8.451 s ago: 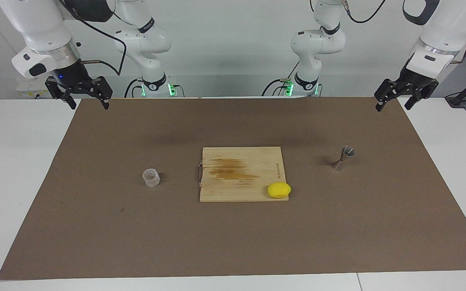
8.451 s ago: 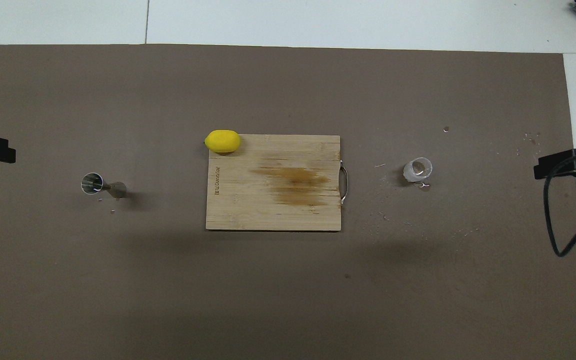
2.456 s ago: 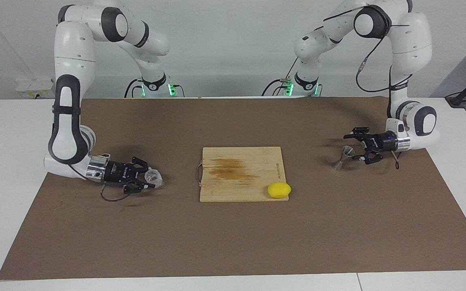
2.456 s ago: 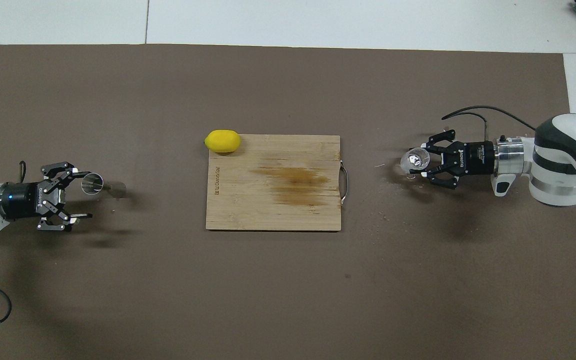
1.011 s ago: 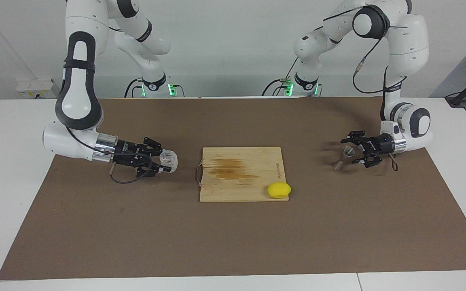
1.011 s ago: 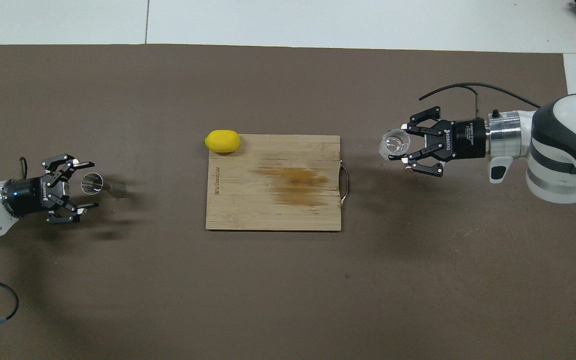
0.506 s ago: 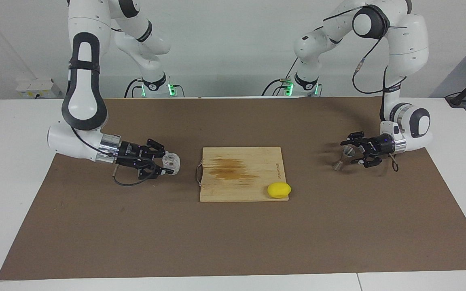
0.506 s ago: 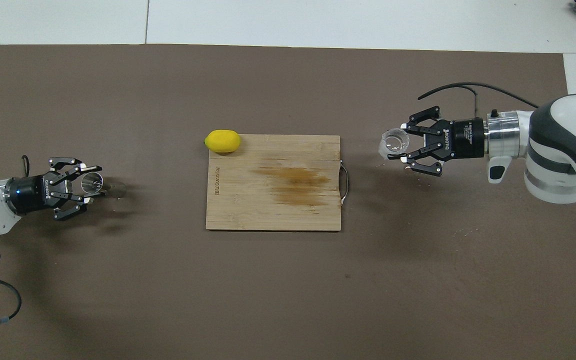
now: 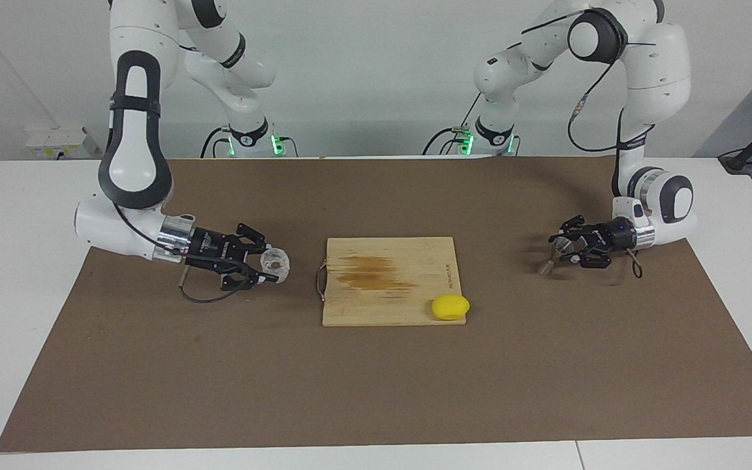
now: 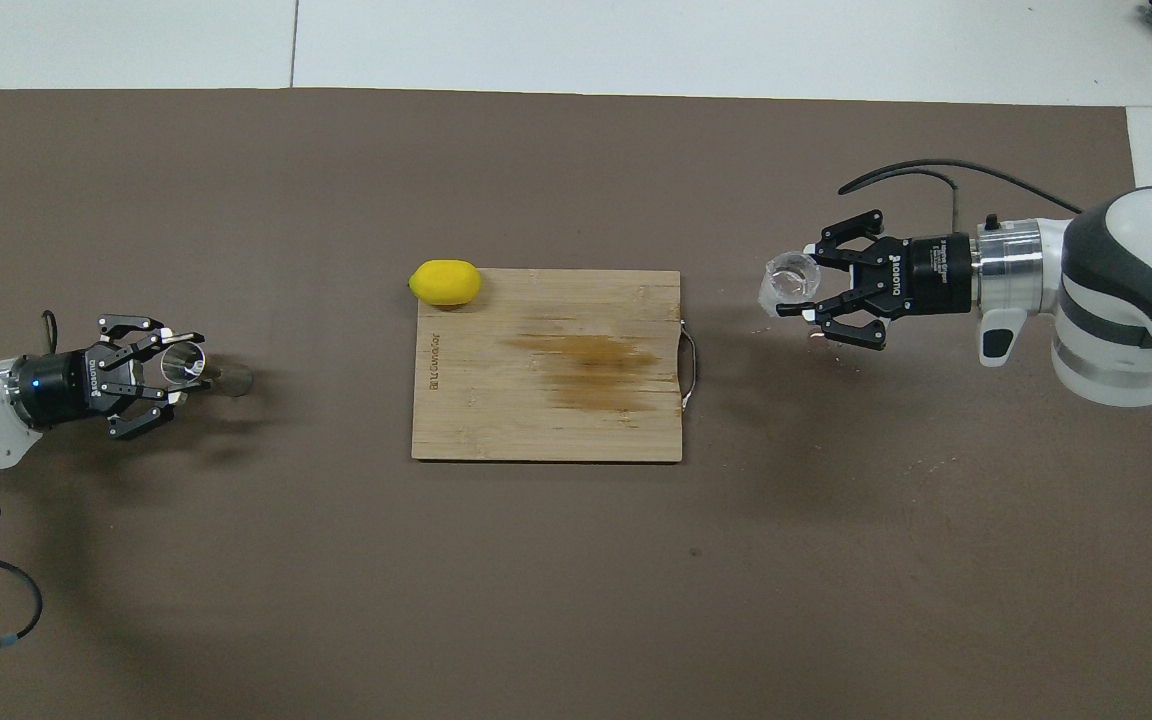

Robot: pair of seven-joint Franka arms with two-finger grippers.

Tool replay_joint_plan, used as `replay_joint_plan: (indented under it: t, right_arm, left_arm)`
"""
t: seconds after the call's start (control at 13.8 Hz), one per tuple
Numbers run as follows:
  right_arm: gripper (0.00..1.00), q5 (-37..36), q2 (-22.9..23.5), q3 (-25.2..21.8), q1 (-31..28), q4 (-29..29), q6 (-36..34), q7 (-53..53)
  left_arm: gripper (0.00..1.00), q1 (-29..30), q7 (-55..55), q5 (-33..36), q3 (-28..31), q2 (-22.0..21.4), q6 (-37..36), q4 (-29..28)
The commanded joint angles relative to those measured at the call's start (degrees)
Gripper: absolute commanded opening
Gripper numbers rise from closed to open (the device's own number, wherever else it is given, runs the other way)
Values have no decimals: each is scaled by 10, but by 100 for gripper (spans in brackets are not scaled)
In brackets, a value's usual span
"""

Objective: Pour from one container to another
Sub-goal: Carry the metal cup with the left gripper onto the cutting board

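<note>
Cup aloft, jigger gripped

Facing view: my right gripper (image 9: 265, 266) holds the small clear frosted plastic cup (image 9: 275, 260) above the brown mat (image 9: 376, 391), beside the bamboo cutting board (image 9: 390, 281); its contents I cannot tell.

Overhead view: my left gripper (image 10: 176, 375) is clamped on the silver hourglass metal jigger (image 10: 198, 370), standing toward the left arm's end.

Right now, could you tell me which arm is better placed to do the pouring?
The right: its gripper is shut on the plastic cup, held above the mat. The left gripper is around the jigger, which stands at the left arm's end.
</note>
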Motion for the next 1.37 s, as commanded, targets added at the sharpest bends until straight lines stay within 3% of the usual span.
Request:
replay_joint_plan:
  t: [0.0,0.58,1.08,1.3]
  right_arm:
    - [0,15,-10,2,-1,0,7,-12]
    - [0,15,-21,3,8,17,8,-15]
    - [0,16,-45,4,20,16,15,-4]
    - [0,16,-49,4,32,16,25,3]
  left_arm:
    - [28,-12,13,-14,4,-7,11,-10]
    - [28,-56,10,-35,-2,-20,-10,-7]
    - [28,-171,10,-109,0,-56,-1,-41]
    - [28,-219,10,-148,0,-79,45,-71]
